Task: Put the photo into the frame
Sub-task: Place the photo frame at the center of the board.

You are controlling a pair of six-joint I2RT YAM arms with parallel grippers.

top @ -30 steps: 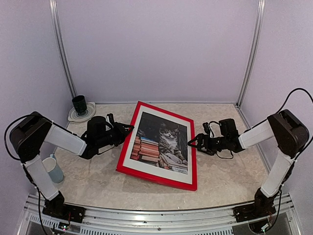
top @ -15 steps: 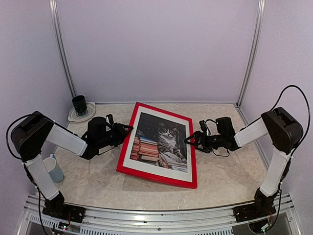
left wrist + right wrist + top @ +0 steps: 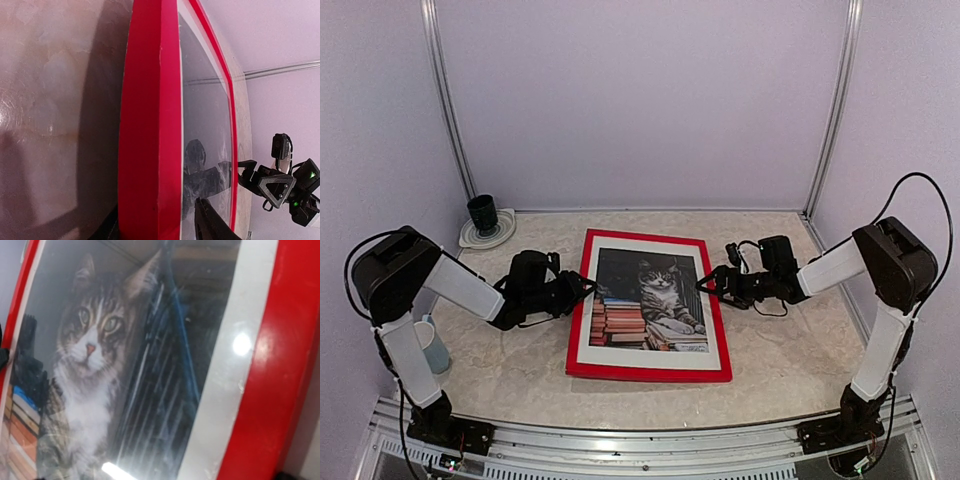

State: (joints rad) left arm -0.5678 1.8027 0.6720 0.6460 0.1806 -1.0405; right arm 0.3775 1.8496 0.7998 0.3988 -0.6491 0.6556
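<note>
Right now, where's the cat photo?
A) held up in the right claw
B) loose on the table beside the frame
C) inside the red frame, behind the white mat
C: the cat photo shows inside the red frame, bordered by the white mat, with the frame lying face up.

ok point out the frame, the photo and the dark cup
frame (image 3: 650,373), top camera, near red rail
photo (image 3: 658,282), top camera, the cat's face
dark cup (image 3: 482,212), top camera, its side wall

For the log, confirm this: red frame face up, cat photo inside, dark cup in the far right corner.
No: the dark cup sits in the far left corner, per the top external view. The red frame is face up, cat photo inside.
</note>
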